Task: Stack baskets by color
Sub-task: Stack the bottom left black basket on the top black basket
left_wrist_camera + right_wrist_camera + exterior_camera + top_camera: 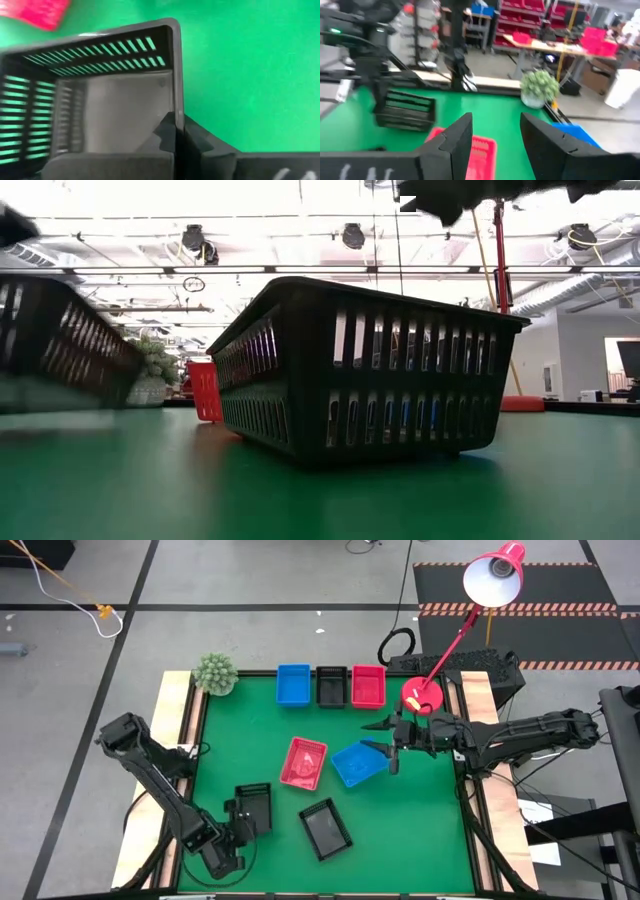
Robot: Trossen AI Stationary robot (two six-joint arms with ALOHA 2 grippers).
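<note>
A blue (293, 683), a black (330, 686) and a red basket (367, 685) stand in a row at the table's far edge. A red basket (304, 761), a blue basket (358, 762) and a black basket (326, 828) lie loose mid-table. At the near left, my left gripper (243, 817) is shut on another black basket (254, 805), which shows blurred at the low view's left (60, 345). My right gripper (390, 747) hangs open and level above the blue basket's right side, nothing between its fingers (495, 140). My left gripper pinches the rim of one side wall (176, 107) of the black basket, one finger inside the basket (162, 135) and one outside (200, 140). The fingers slant down from the table's near left. Whether the basket is clear of the table does not show.
A small green plant (214, 673) stands at the far left corner. A red lamp's round base (422, 697) sits at the far right, its head (494, 578) beyond the table. Bare green mat (420, 820) lies at the near right.
</note>
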